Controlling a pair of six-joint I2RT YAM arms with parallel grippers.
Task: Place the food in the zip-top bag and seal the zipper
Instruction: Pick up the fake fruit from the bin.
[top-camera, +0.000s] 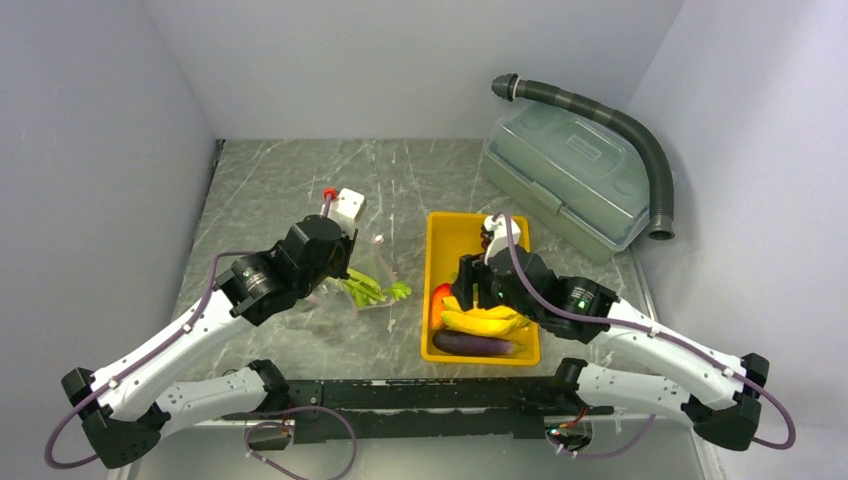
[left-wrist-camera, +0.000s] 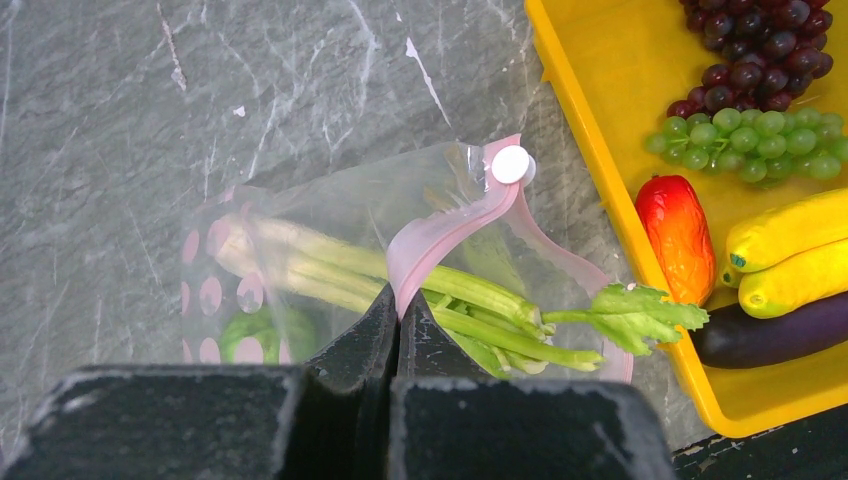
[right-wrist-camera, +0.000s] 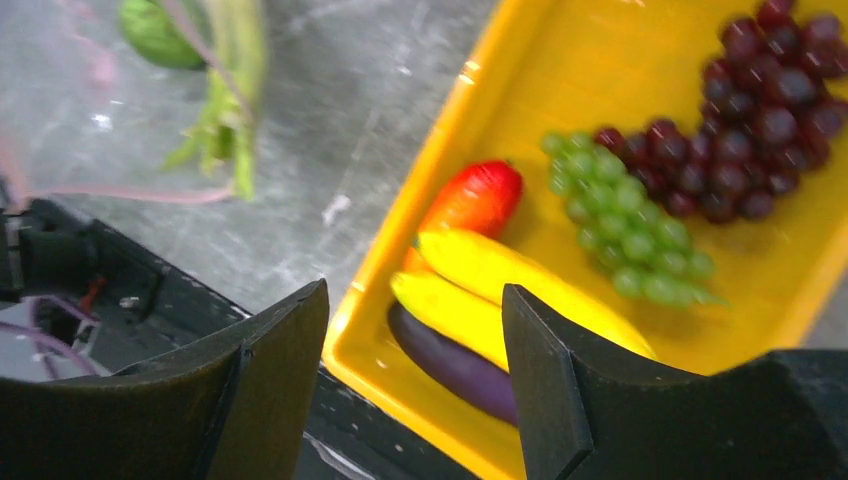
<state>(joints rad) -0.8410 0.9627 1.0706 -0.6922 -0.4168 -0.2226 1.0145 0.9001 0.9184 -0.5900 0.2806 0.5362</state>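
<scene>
**Left claw pinching the zipper, right claw spread over the tray**

- Left claw: pressed together on the pink zipper, lifting one lip of the mouth into an arch. A white slider tab sits at the top of that arch.
- Zip-top bag: lies on the grey marbled tabletop, just left of the yellow tray, with its mouth facing the tray. The green leafy stalks are partly inside and their leaf tips poke out of the mouth. There is a small green lump deeper in the bag; I cannot tell what it is.
- Right claw: fingers spread with nothing between them, hanging above the near end of the tray.
- Near end of the tray: two bananas lie side by side and touching. The eggplant is against their near side and the red pepper is at their left tips. Farther back are the green grapes, then the dark red grapes.

Handling, as judged:
- The bag film looks thin, limp and slick. The zipper strip is the only firm part, so it is the right place to hold. A single pinch leaves the other lip slack.
- The toy food is likely light and fairly rigid, with smooth skins.
- The bananas are curved and glossy. Take one across its middle, fingers on the two long flanks. A grip near a tip could squirt it out.
- The near-end pieces are packed tight, so fingers may nudge the eggplant or the pepper.
- The grape clusters are bumpy. Close around the bulk of the bunch.
</scene>
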